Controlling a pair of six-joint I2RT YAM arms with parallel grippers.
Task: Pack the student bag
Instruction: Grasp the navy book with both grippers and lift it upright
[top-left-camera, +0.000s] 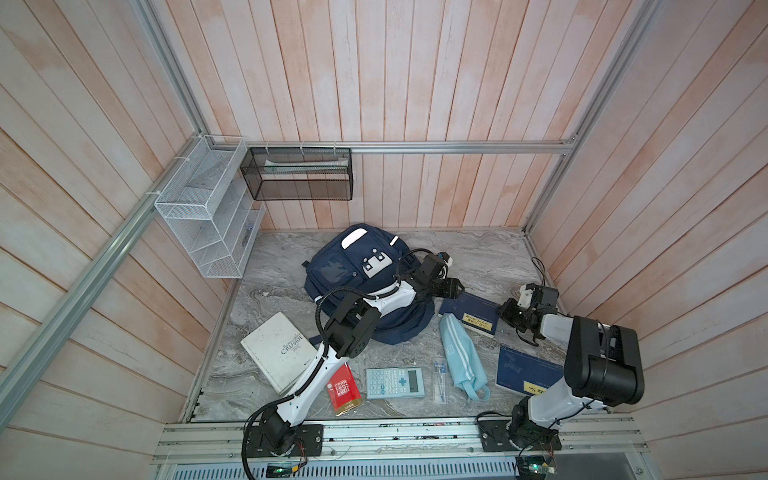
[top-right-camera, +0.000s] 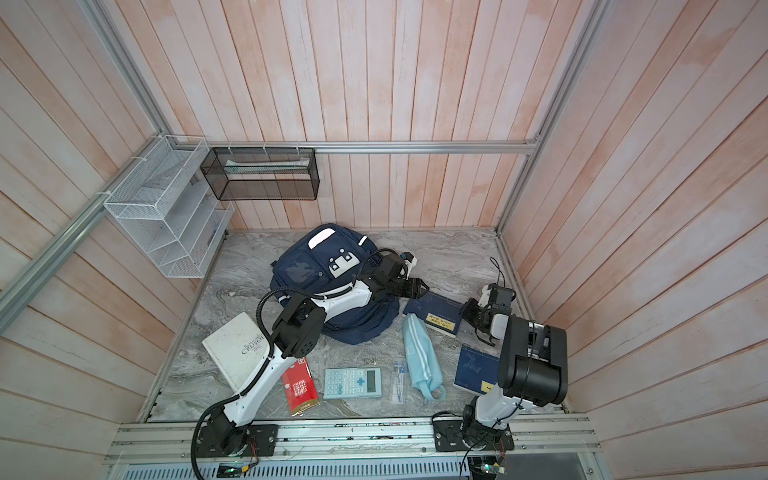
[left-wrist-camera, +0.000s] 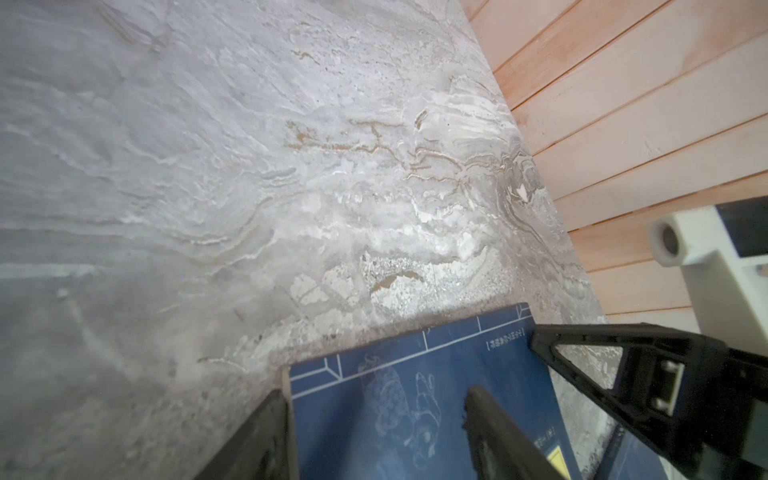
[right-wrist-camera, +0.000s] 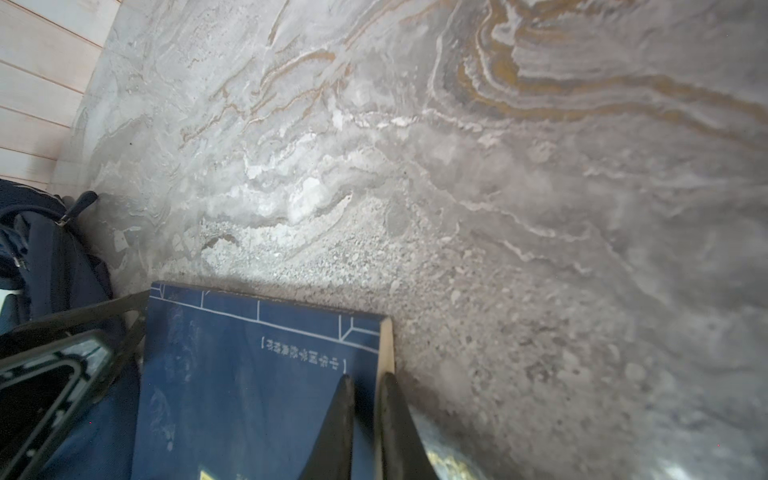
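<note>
The student bag, a navy backpack with white patches, lies at the back middle of the marble table in both top views. Just right of it lies a blue book. My left gripper is open at the book's left end, with one finger beside its edge and the other over the cover. My right gripper is shut on the book's right edge, pinching cover and pages.
On the table lie a light-blue pencil pouch, a second blue book, a calculator, a clear pack, a red packet and a white book. A white wire rack and a black basket hang at the back left.
</note>
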